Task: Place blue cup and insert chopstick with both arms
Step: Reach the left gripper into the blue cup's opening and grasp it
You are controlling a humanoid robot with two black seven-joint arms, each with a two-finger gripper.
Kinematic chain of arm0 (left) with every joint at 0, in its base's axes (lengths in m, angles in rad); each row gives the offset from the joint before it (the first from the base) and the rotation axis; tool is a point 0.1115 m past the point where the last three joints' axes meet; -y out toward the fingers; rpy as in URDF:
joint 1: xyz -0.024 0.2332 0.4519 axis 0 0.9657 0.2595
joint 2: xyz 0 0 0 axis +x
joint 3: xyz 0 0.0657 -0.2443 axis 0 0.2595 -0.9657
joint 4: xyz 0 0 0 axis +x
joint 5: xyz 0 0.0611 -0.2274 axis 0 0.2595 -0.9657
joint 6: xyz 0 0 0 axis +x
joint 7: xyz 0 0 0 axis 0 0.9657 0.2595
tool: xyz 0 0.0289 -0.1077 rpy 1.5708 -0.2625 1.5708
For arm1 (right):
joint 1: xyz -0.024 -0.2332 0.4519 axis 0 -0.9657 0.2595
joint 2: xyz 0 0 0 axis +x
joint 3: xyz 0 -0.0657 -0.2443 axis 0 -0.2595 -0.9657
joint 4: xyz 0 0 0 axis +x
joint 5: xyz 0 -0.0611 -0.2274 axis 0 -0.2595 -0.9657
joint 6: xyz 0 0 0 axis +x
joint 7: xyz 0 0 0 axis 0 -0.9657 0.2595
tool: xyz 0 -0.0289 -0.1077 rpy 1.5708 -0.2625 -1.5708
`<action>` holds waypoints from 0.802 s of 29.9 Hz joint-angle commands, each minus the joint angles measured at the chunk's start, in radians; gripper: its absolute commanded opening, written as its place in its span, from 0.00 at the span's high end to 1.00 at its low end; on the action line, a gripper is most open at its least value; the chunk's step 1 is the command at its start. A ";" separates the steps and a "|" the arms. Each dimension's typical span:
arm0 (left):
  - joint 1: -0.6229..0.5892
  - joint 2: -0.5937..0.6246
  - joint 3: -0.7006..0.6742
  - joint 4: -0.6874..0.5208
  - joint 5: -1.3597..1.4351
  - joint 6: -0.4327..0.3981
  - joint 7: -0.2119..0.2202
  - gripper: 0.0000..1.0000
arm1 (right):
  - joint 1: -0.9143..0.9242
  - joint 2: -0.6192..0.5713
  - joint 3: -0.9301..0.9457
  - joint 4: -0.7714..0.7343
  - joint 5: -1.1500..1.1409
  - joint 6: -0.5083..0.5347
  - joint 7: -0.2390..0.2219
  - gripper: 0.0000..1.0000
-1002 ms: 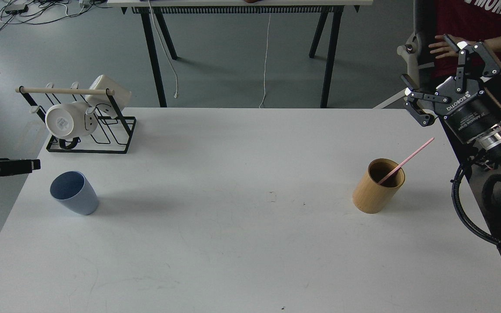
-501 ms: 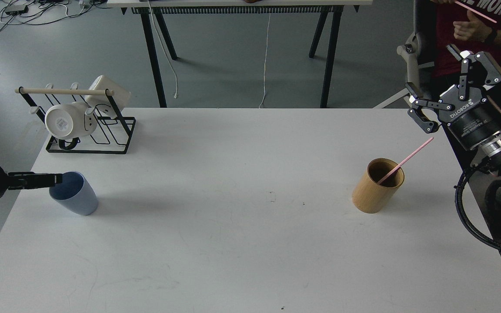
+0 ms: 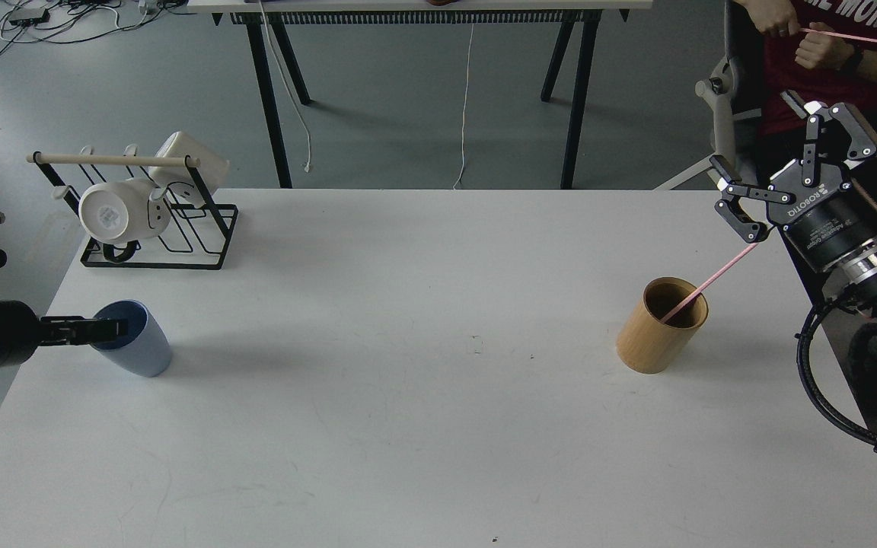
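- Our right gripper (image 3: 779, 172) hangs spread wide at the table's (image 3: 423, 426) right edge, lower finger just at the chopstick's (image 3: 709, 283) raised tip; closing off-centre could flick it or tip the tan wooden cup (image 3: 661, 326) holding it.
- Chopstick's long axis runs diagonally, low end inside that cup, tip up toward the far right corner.
- Our left gripper (image 3: 100, 329) is dark and side-on; we cannot tell its spread. It overlaps the blue cup's (image 3: 132, 348) rim near the left edge and might shove it over.
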 commanded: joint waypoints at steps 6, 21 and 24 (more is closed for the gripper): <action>0.003 0.001 0.003 0.000 0.004 0.063 0.000 0.37 | -0.011 -0.002 0.002 -0.001 0.000 0.000 0.000 0.03; 0.003 -0.016 0.035 0.034 -0.006 0.087 0.000 0.96 | -0.012 -0.002 0.002 -0.001 0.000 0.000 0.000 0.03; 0.002 -0.021 0.035 0.032 -0.008 0.089 0.000 0.97 | -0.015 -0.005 0.002 -0.001 0.000 0.000 0.000 0.03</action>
